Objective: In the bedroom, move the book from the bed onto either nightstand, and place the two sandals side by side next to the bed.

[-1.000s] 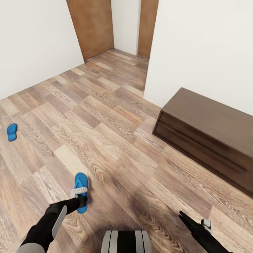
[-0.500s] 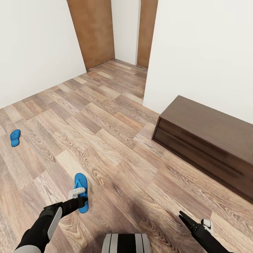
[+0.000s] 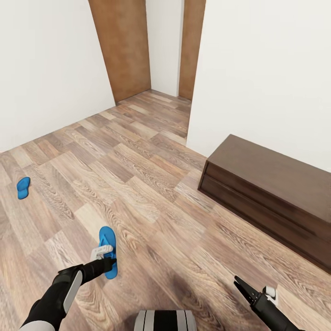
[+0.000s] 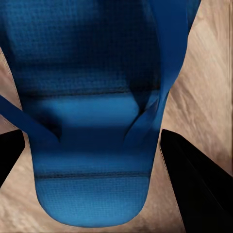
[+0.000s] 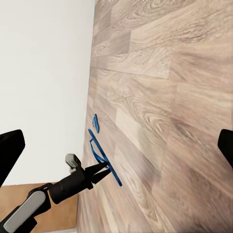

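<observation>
One bright blue sandal [image 3: 107, 241] hangs just above the wood floor at the lower left, held across its width by my left gripper [image 3: 108, 265]. In the left wrist view the sandal [image 4: 92, 97] spans the gap between both black fingers [image 4: 194, 189]. The right wrist view has it edge-on [image 5: 104, 162] at the left fingertips. The other sandal [image 3: 23, 187] lies flat on the floor far to the left, near the white wall, and is small in the right wrist view [image 5: 95, 122]. My right gripper [image 3: 240, 283] is low at the right, open and empty. The bed, book and nightstand are out of view.
A long dark-brown cabinet [image 3: 271, 184] stands against the white wall at the right. A brown door [image 3: 122, 46] and a narrow passage lie straight ahead. Wood-plank floor [image 3: 151, 184] stretches between them. My grey base [image 3: 165, 319] is at the bottom edge.
The camera has shifted: floor, cabinet and far sandal slid across the picture. The near sandal kept its place at my left gripper, moving with it.
</observation>
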